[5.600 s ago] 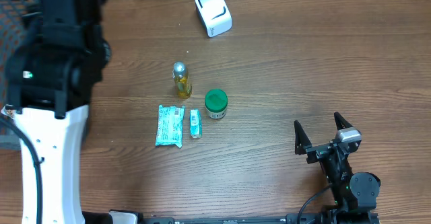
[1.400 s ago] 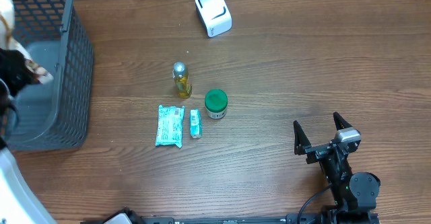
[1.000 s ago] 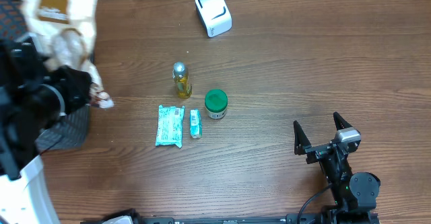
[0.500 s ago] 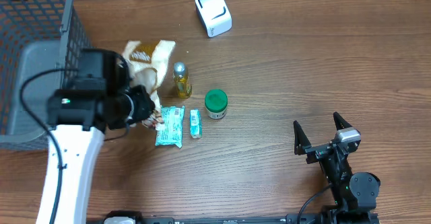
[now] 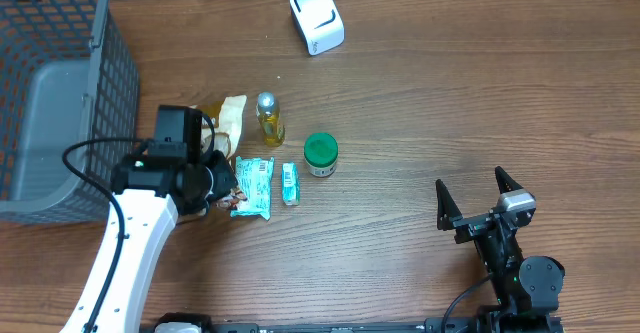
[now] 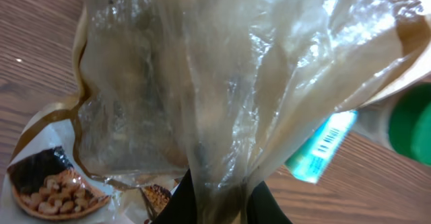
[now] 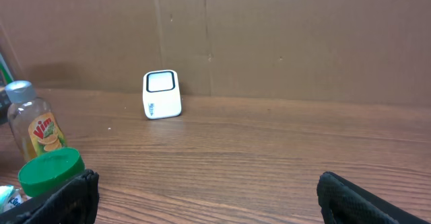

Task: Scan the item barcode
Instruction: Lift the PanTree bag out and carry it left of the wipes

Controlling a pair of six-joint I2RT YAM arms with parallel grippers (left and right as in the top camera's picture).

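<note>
Snack bag (image 6: 222, 83) drapes above the left tool (image 6: 219, 200), which clenches it, fingers mostly hidden; right tool (image 5: 470, 183) stands released.

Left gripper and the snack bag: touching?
Touching. The left wrist view shows the snack bag with its film gathered and pinched in the left gripper at the frame's bottom edge.

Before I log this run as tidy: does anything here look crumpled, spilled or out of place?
The snack bag is crumpled, pinched in the left gripper, beside the bottle and teal packet. Nothing looks spilled.
</note>
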